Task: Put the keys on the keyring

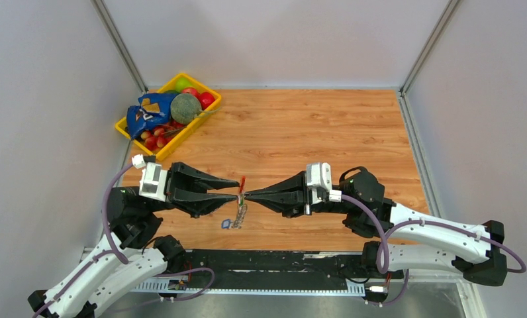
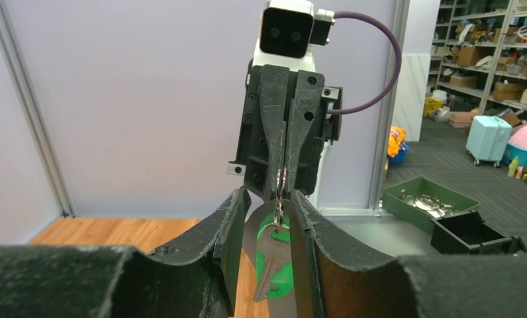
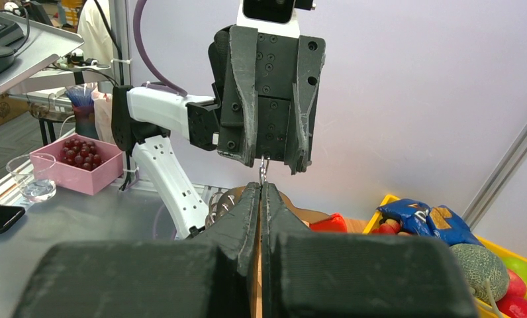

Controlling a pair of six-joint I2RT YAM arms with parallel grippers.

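Note:
My right gripper (image 1: 246, 195) is shut on a thin silver ring (image 2: 281, 180) of the keyring. The keyring's red clip (image 1: 241, 181) stands just above the tips, and it shows beside my right jaws in the right wrist view (image 3: 330, 222). The green key (image 2: 275, 255) hangs from that ring between the fingers of my left gripper (image 2: 269, 213), which is open around it. The left gripper (image 1: 237, 192) meets the right one tip to tip over the table's front middle. The blue key (image 1: 226, 224) hangs below them, by a silvery chain (image 1: 239, 213).
A yellow basket (image 1: 123, 126) at the back left holds balls, small fruit, a green melon (image 1: 185, 108) and a blue bag (image 1: 148, 111). Grey walls close the table on three sides. The arm bases sit along the near edge.

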